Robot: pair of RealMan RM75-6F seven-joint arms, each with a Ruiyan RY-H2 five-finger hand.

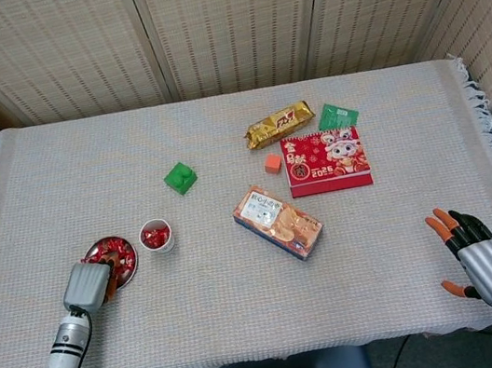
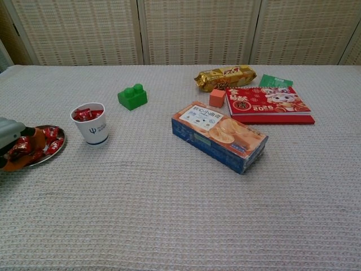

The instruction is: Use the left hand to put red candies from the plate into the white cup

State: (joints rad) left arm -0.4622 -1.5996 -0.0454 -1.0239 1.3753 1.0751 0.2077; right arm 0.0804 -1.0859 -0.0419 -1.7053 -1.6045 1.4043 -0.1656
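Candies: we see red candies (image 1: 116, 255) heaped on the plate (image 1: 130, 269) at the near left of the desk (image 1: 249, 316), with more already in the cup.
Cup: the white cup (image 1: 156, 236) stands upright just beside the plate, on its right and a little further from us.
Left hand: our left hand (image 1: 86, 286) lies over the plate's near left edge, its back towards the head camera; in the chest view the fingertips (image 2: 35, 136) reach down among the candies.
Left hand state: we cannot tell whether its fingers have closed on a candy, since the hand's own back hides them.
Key relation: the cup lies to the right of the left hand and slightly further out, across the plate, so we judge the coming carry to be short and rightward.
Nearer hand: the left hand is by far the closer.
Right hand: our right hand (image 1: 482, 260) rests at the near right, well apart, fingers spread and holding nothing.
Other things: a green block (image 1: 180, 177) and a biscuit box (image 1: 277, 221) lie further right, clear of that path.
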